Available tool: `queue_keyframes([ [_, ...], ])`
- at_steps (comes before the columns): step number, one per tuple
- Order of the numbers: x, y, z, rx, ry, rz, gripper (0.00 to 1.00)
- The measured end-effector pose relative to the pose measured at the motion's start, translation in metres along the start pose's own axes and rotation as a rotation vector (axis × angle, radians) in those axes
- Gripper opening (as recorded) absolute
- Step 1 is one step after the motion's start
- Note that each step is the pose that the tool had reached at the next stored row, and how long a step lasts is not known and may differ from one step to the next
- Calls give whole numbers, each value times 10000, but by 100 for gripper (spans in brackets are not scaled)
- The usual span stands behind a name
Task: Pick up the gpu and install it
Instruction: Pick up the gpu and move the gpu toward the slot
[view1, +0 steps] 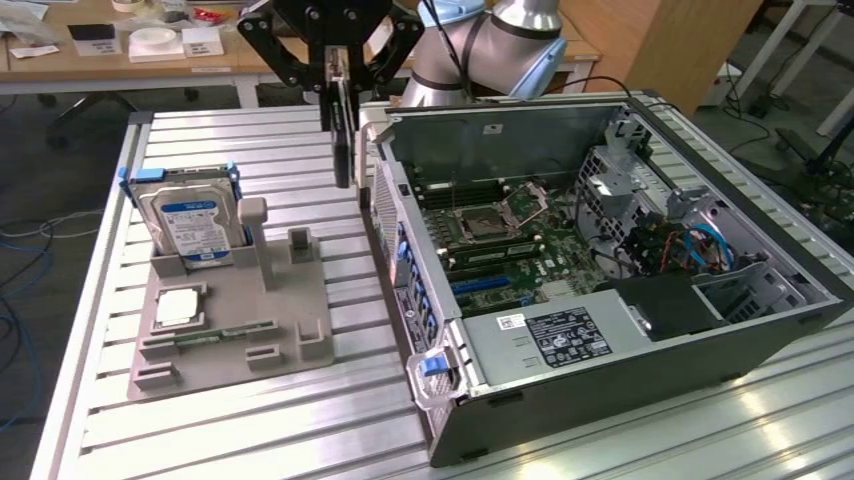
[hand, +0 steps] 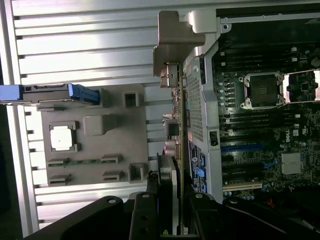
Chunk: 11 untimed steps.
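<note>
The arm (view1: 497, 40), at the top of the exterior view, has silvery-grey tubular segments and a pale blue joint cap. Its gripper (view1: 343, 80) is matte black, with angular linkage bars and round pivot pins.

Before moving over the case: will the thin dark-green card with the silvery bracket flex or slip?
Probably stiff: the thin green gpu hangs straight below the black gripper. Likely light, being so thin. Clamped only at its top end, it could pivot if bumped.
</note>
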<state>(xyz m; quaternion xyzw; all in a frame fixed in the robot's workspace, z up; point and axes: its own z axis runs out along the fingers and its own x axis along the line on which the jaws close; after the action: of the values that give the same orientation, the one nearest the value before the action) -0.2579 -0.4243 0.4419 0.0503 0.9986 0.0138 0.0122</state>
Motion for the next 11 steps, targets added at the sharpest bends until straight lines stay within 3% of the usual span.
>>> queue_keyframes([
  [11, -92, 9, 3, -1, -2, 1, 28],
])
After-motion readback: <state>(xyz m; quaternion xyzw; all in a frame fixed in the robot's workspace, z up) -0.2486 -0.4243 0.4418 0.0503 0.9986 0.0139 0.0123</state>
